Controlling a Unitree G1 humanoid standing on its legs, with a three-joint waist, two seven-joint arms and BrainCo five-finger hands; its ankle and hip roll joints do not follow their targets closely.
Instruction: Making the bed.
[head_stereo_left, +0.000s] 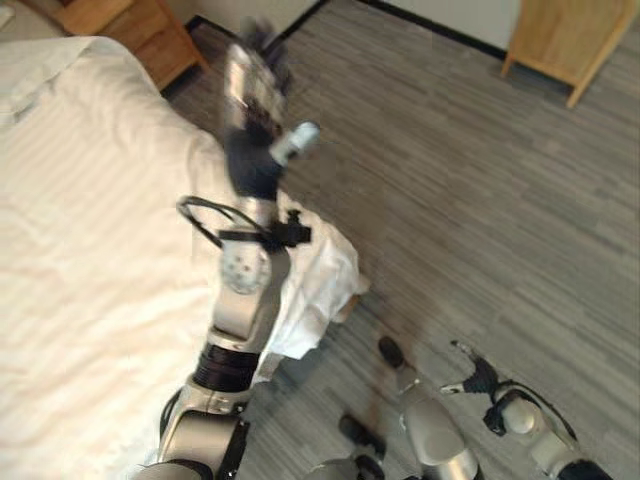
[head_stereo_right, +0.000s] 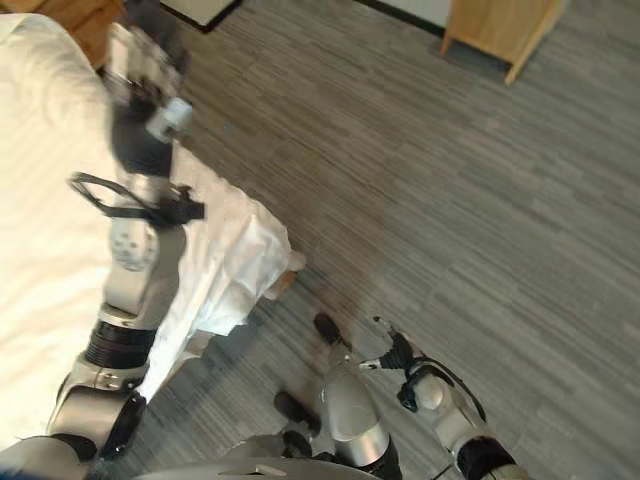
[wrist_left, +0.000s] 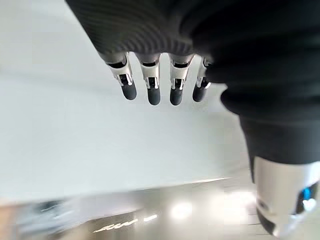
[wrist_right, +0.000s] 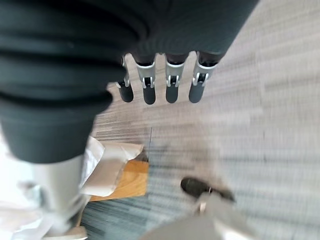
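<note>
While raised, left robot hand (head_stereo_left: 255, 85) (empty)

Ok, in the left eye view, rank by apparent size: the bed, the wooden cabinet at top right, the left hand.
1. bed
2. wooden cabinet, cut off by the frame
3. left hand, though it is nearer the camera

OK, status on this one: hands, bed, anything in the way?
Left hand raised above the bed edge, open, holding nothing. Right hand open over the floor. White sheet spread, its corner rumpled and hanging. Nothing in the way.
</note>
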